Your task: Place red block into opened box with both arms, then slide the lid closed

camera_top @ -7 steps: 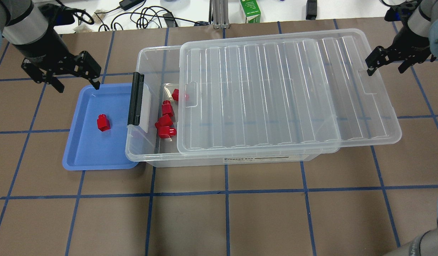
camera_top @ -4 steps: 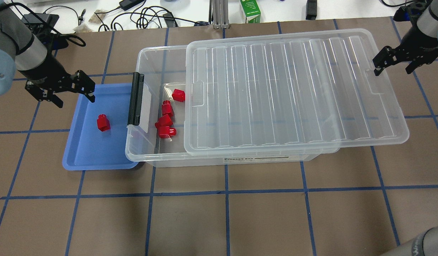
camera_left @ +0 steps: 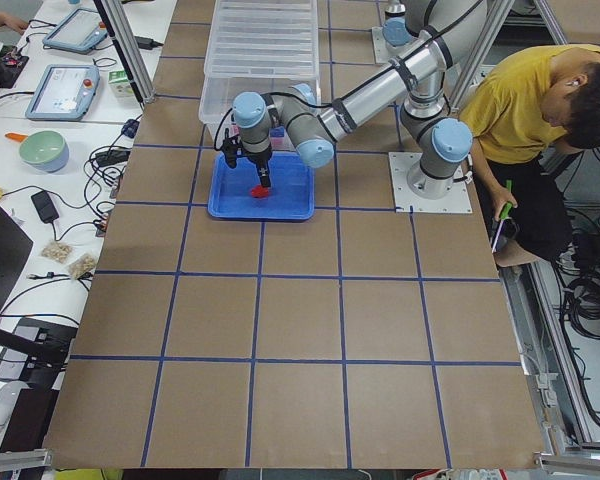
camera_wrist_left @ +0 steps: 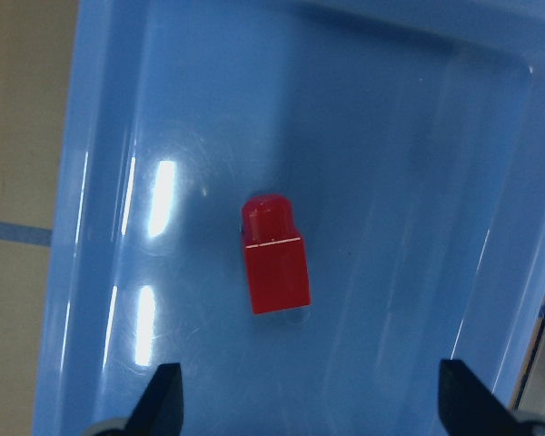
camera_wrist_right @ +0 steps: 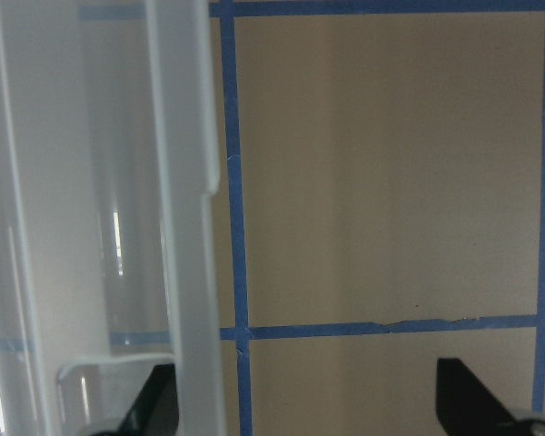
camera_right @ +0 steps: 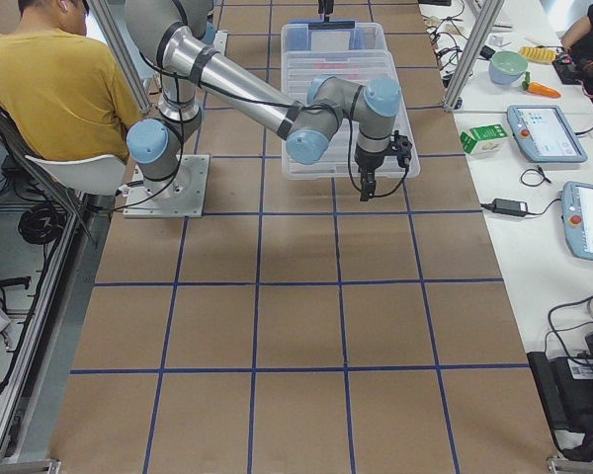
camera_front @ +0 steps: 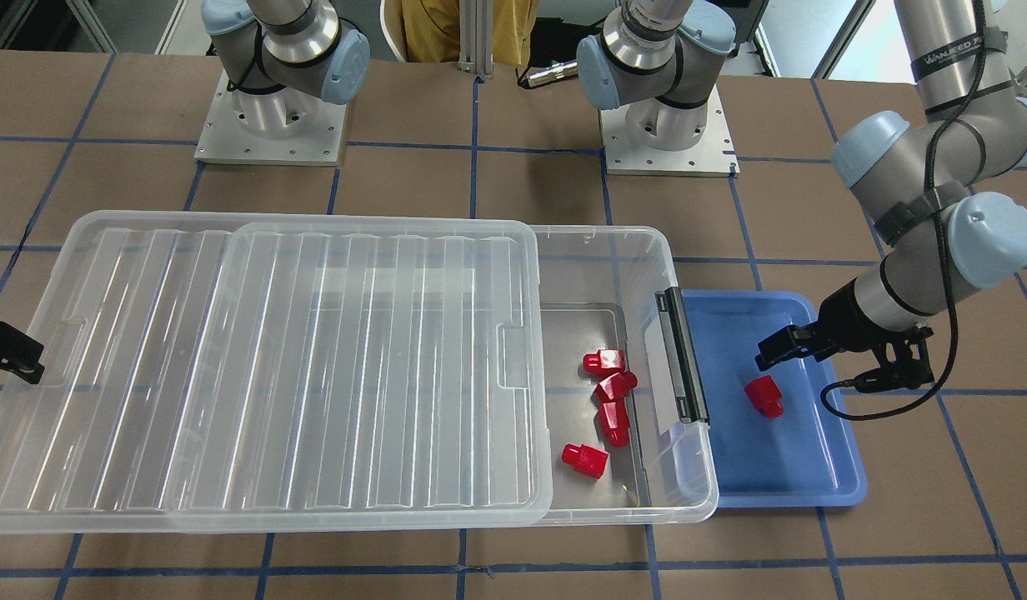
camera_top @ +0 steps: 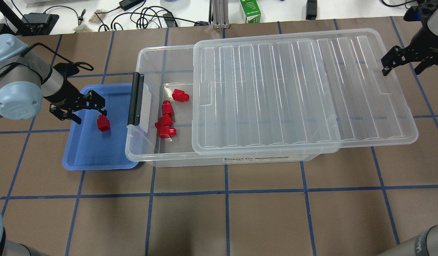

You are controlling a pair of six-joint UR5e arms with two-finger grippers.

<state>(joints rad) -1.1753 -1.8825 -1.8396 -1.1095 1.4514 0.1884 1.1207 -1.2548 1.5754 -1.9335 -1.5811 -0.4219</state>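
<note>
The left gripper (camera_top: 91, 117) has come down low over the shallow blue plastic tray (camera_top: 87, 153). The big see-through plastic lid (camera_top: 276, 92), with long ribs and round corners, has slid farther away from the latch end. The right gripper (camera_top: 400, 72) has moved outward with it.

The small shiny red block (camera_top: 103, 123), square with a round stub on one end, lies flat on the smooth tray floor. The left jaws are wide apart just over it and hold nothing.

The large, shallow clear plastic box (camera_top: 169, 160) sits just beside the tray. Its long black latch bar (camera_top: 135, 99) is at that end. Four more red blocks (camera_top: 165, 119) lie close together on the box floor, in the open part.

The lid rests on top of the box, covers most of it and sticks out past the far end. The right jaws are apart too and empty, near the lid's notched short edge.

The brown tabletop (camera_top: 226, 220) has blue tape lines that make squares.
</note>
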